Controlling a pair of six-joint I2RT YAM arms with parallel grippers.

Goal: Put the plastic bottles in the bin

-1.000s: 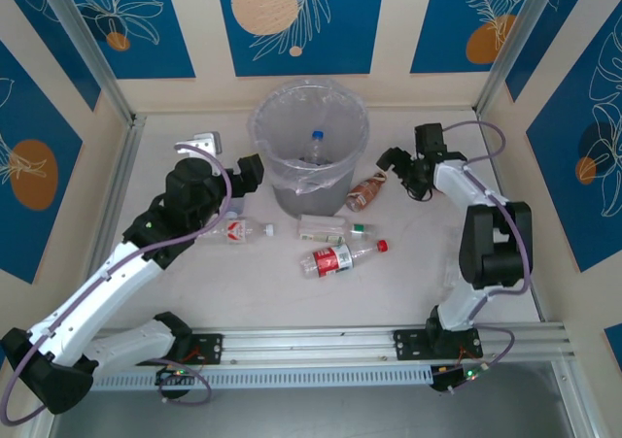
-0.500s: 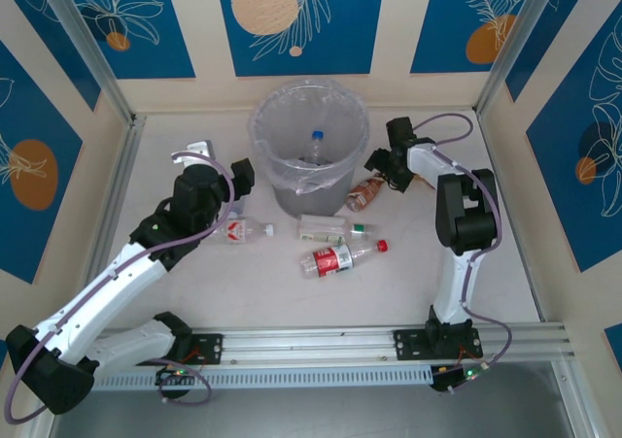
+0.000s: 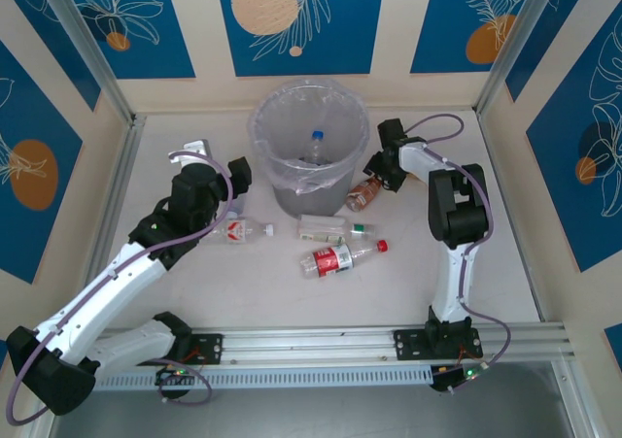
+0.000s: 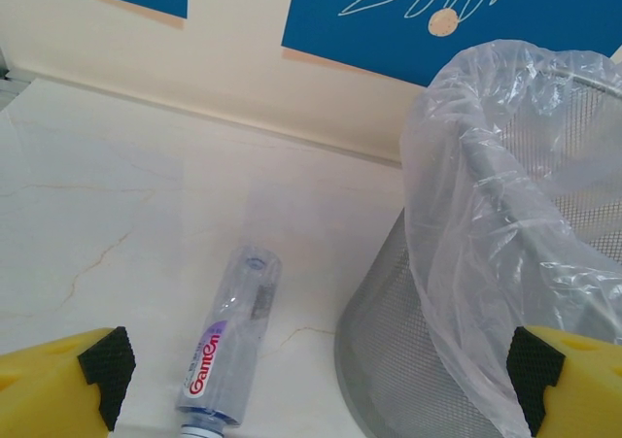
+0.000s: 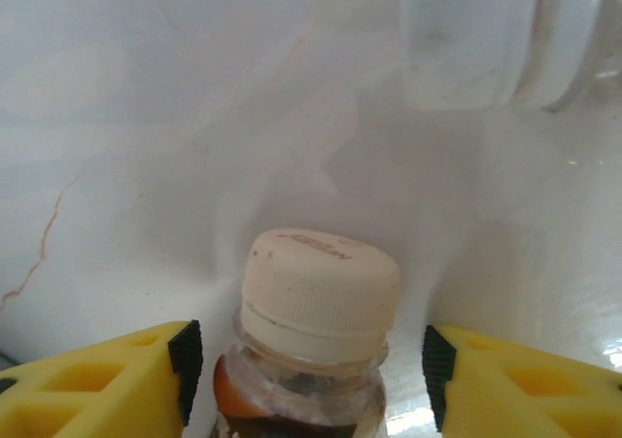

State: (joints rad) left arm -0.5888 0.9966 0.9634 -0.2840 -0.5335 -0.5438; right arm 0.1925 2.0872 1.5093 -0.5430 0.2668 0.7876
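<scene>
One blue-capped bottle (image 3: 315,147) lies in the bin (image 3: 292,201) between my pincers, and at least five are left on the surface (image 3: 418,263): the brown bottle (image 5: 319,292) ungripped inside my half-open right pincer (image 5: 306,349), a clear bottle (image 4: 231,346) ahead of my wide left pincer (image 4: 321,365), and a clear white-capped bottle, a green-capped bottle (image 3: 330,228) and a red-capped bottle (image 3: 340,256) behind both.

Overhead; wrists close, perhaps table-level.

Inside bin (image 3: 260,127): one bottle (image 3: 315,147). Right of bin: second bottle (image 3: 365,193), flanked by right claw (image 3: 380,179). Before bin, on bench (image 3: 194,283): three bottles (image 3: 330,228). Left of bin: another bottle.
</scene>
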